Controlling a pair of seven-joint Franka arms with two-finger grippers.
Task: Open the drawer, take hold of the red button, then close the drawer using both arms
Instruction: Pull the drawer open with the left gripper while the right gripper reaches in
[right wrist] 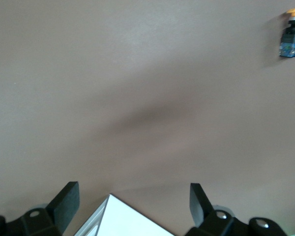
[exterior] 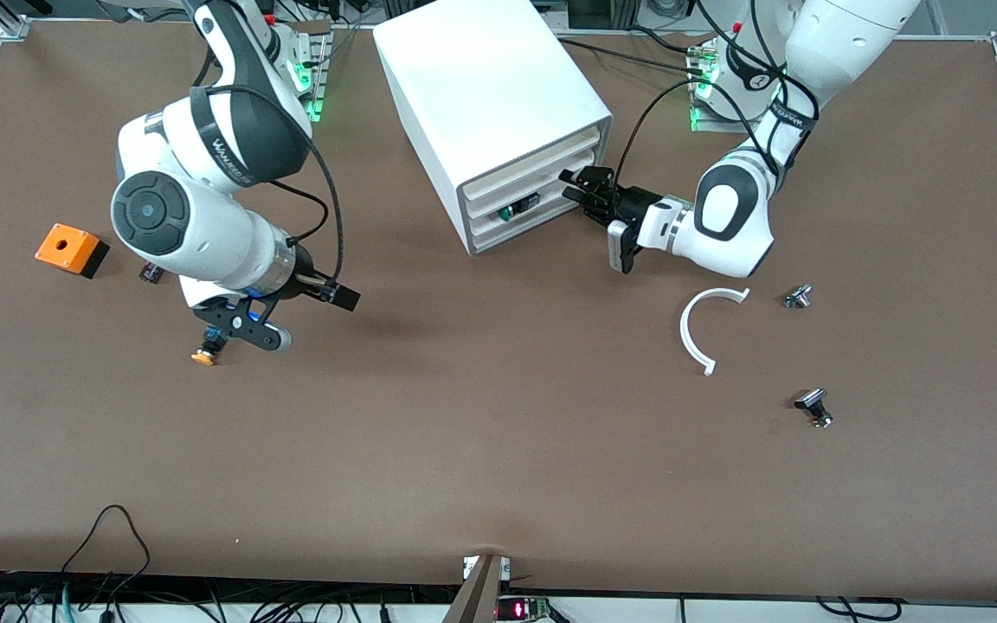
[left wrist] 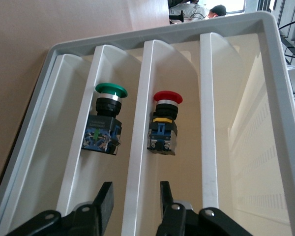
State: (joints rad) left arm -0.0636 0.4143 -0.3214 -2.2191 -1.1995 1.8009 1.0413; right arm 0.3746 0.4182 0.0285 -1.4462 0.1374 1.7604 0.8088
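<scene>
Inside the drawer [left wrist: 265, 73], button [left wrist: 163, 123] apparently lies lengthwise, cap inward.

Cabinet [exterior: 485, 95]: white. Drawer [left wrist: 137, 147]: cream-white ribs. Button [left wrist: 164, 120]: red cap, yellow collar, blue-black body. Neighbouring button [left wrist: 105, 118]: green cap, black body. Table [exterior: 498, 450]: plain brown. Box [exterior: 70, 248]: orange over black. Curved strip [exterior: 697, 329]: white.

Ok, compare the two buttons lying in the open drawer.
The red-capped button lies in the drawer compartment beside the one holding the green-capped button. The red one shows a yellow band, the green one none. The left gripper straddles the divider between them. Both lie caps the same way.
</scene>
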